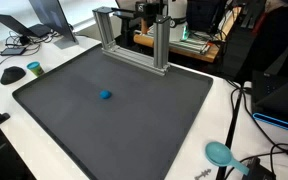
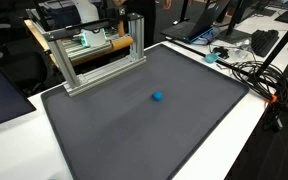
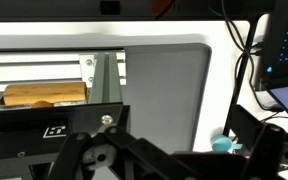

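Dark mat (image 1: 134, 130) on bench (image 1: 59, 52): small blue object (image 1: 105, 96) sits alone mid-mat, well apart from aluminium frame (image 1: 161, 45). Fingers (image 3: 149, 155) spread wide, empty. Object is probably light and may roll; pinch across its middle from above.

Your tool (image 3: 159, 165): fingertips cut off by bottom edge of wrist view; linkage dark, blurred.
Blue object (image 1: 105, 96) on mat (image 1: 134, 125): a small rounded lump in both exterior views.
Teal item (image 3: 222, 143): half hidden behind tool.
Brown block (image 3: 44, 95): partly hidden behind frame (image 3: 104, 80).
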{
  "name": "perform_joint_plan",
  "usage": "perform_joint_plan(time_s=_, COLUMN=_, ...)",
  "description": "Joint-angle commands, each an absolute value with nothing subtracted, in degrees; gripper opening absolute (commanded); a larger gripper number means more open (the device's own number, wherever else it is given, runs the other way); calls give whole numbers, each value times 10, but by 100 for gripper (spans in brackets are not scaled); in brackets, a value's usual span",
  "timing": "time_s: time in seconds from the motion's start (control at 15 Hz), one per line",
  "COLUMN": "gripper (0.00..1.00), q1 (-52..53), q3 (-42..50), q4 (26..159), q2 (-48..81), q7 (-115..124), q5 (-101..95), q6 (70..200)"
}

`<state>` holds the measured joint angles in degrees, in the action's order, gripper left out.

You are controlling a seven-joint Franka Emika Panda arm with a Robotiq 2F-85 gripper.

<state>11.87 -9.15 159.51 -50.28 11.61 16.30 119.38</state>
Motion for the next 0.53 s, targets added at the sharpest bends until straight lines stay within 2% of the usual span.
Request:
perform_joint_plan(time_s=0.0, gripper=100, q1=115, q3=-94, q4=1596, q2=-502, q7=114, q5=165, q6=1191)
perform_joint_plan(time_s=0.47, gripper=100, q1=87, q3=-108, q4=1582, q2=-499, q7=123, q5=121, q6=1185)
